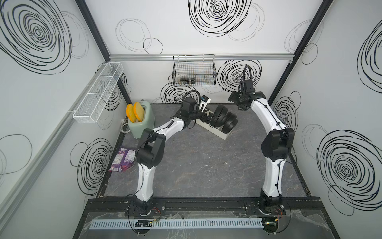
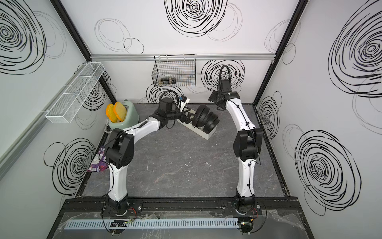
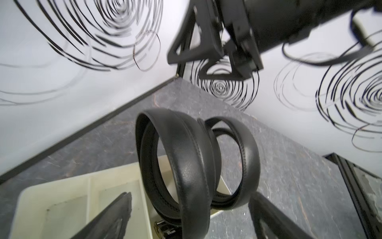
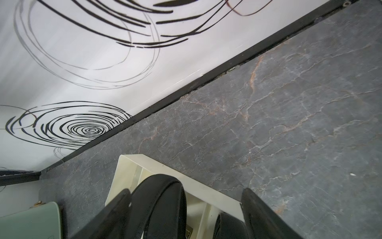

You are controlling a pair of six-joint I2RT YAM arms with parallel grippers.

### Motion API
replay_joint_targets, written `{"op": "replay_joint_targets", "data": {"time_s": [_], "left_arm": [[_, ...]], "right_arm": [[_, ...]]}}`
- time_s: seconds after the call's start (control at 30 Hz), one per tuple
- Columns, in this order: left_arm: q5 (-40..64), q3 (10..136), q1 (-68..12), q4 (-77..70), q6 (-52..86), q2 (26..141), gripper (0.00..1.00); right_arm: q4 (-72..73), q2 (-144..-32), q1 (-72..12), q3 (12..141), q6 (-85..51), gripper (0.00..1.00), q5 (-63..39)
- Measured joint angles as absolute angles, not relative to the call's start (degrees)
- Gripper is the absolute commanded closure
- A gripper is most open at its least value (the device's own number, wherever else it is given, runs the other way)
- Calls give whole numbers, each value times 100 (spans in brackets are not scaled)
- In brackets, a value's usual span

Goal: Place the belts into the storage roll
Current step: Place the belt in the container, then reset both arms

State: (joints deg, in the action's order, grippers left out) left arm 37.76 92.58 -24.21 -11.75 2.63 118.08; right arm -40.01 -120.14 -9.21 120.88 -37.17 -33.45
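Note:
The belts are two black coils, one (image 1: 220,115) (image 2: 201,117) beside the other (image 1: 230,124) (image 2: 211,124), standing on edge in the cream storage roll (image 1: 224,135) (image 2: 206,135) at the back of the table. In the left wrist view the nearer coil (image 3: 186,165) rises from a compartment with a shiny buckle (image 3: 165,227) under it. My left gripper (image 1: 208,120) (image 3: 191,194) is open, its fingers well apart on either side of that coil. My right gripper (image 1: 240,106) (image 4: 186,192) hangs open above the storage roll's far end (image 4: 144,163), apart from the belts.
A green toaster (image 1: 141,122) with two orange slices stands at the back left. A purple packet (image 1: 123,159) lies by the left wall. On the walls hang a black wire basket (image 1: 194,72) and a white mesh shelf (image 1: 99,93).

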Motion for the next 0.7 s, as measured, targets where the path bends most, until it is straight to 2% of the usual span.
{"op": "replay_joint_targets", "data": {"time_s": [0.2, 0.27, 0.57, 0.7], "left_arm": [[3719, 8517, -2018, -1564, 762, 10820, 7], [3605, 8047, -1887, -1632, 978, 10388, 2], [2877, 5789, -1369, -1037, 1684, 8221, 3], [2145, 4930, -1280, -705, 1747, 7273, 3]], "right_arm": [[-3728, -11159, -766, 10958, -3459, 15, -3227], [-3450, -10667, -720, 10261, -3321, 15, -3159], [-565, -7548, -143, 5769, -2401, 15, -2639], [666, -7218, 84, 4445, -1695, 11, -2357]]}}
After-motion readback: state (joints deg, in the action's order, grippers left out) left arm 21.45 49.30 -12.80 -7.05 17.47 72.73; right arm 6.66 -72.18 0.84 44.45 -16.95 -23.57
